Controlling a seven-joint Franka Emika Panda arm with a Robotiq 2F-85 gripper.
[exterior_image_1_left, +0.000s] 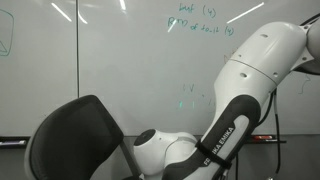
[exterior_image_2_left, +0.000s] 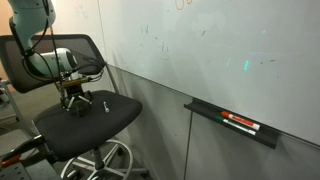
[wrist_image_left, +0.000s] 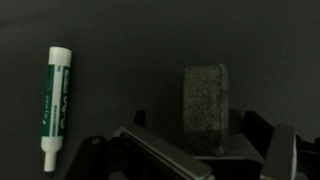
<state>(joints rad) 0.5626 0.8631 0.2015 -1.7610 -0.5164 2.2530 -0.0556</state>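
My gripper (wrist_image_left: 200, 142) hangs low over the black seat (exterior_image_2_left: 120, 125) of an office chair, and it is open. A grey felt eraser block (wrist_image_left: 205, 105) stands on the seat between the two fingers, with a gap showing on its right side. A green and white marker (wrist_image_left: 55, 105) lies on the seat well to the left of the eraser, apart from the gripper. In an exterior view the gripper (exterior_image_2_left: 75, 100) sits near the back of the seat, with a small pale object (exterior_image_2_left: 105, 103), likely that marker, beside it.
The chair's mesh backrest (exterior_image_2_left: 50, 55) rises right behind the gripper and shows again as the backrest (exterior_image_1_left: 80, 130). A whiteboard (exterior_image_2_left: 220, 50) covers the wall, with a tray (exterior_image_2_left: 235, 125) holding a red marker. The chair's wheeled base (exterior_image_2_left: 105, 160) is below.
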